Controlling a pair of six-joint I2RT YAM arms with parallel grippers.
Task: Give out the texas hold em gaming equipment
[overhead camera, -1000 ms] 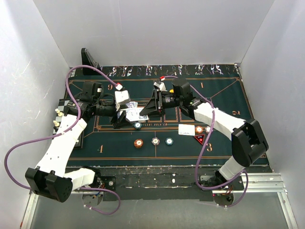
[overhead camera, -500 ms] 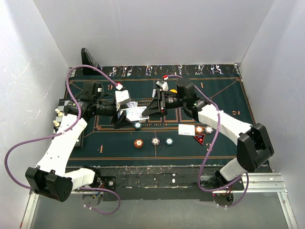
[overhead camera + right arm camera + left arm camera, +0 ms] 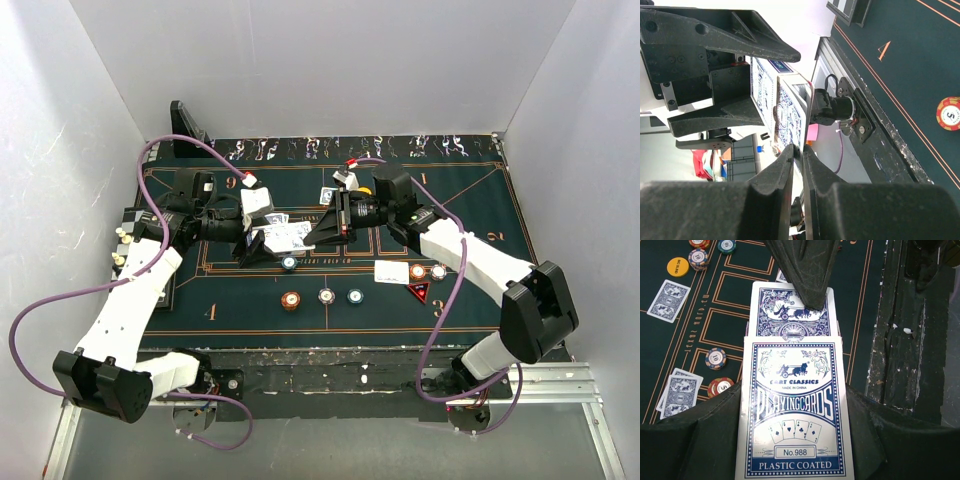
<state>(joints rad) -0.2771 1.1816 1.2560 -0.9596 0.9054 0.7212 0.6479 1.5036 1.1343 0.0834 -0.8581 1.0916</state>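
Over the green mat [image 3: 470, 210], the left jaws clench a blue card pack [image 3: 794, 410] while the right jaws, reaching from 3 o'clock, pinch its protruding card [image 3: 785, 315].

The top external camera sits high above and behind both bases, far back, looking down on the whole mat [image 3: 250, 305], where the left gripper [image 3: 255, 243] and right gripper [image 3: 314, 236] meet tip to tip. The left wrist camera sits close behind the left gripper's jaws and looks along the card box [image 3: 795, 410] clamped between them to the playing card [image 3: 785, 315] jutting out ahead, pinched by the right gripper. The right wrist camera is equally close but rolled sideways, and it faces that same box and card from the opposite side; all three views share this meeting point.
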